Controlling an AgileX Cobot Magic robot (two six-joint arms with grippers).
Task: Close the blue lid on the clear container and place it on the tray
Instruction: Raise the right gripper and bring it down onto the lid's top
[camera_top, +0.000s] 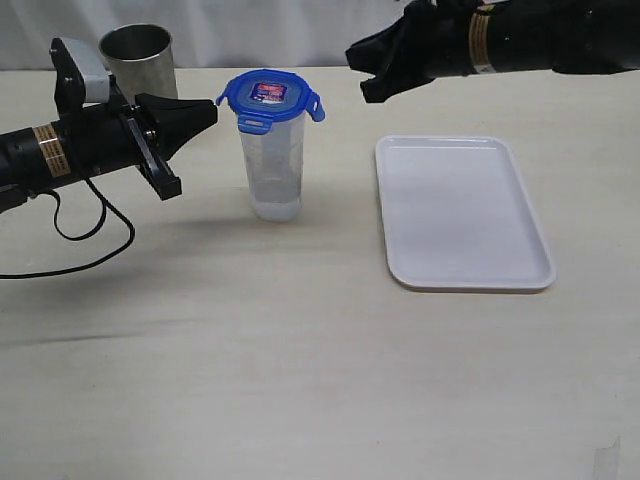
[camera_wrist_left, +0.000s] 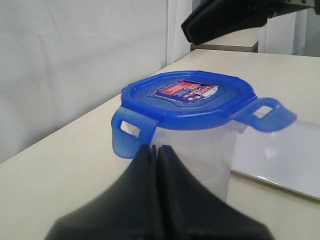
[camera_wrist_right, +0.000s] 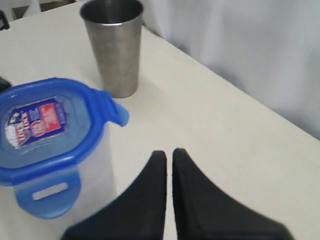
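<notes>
Small blue plastic lid (camera_top: 271, 97) with red-and-white sticker sits on top of the tall clear plastic container (camera_top: 275, 175), upper centre of frame. Container stands upright on the table (camera_top: 300, 380), long axis vertical. One flap at the lid's right flares outward, so probably not all flaps are latched. Left fingers (camera_top: 208, 110) pressed together, empty, tips level with the lid rim, just left of it, not touching. Right fingers (camera_top: 362, 70) also together, empty, above and right of the lid, farther off. Left arm is nearer. Flat white rectangular tray (camera_top: 465, 215) lies right of the container, well apart, bare table between. Tapered steel cup (camera_top: 137, 58) upper left, behind the left arm, out of the way of a rightward carry
</notes>
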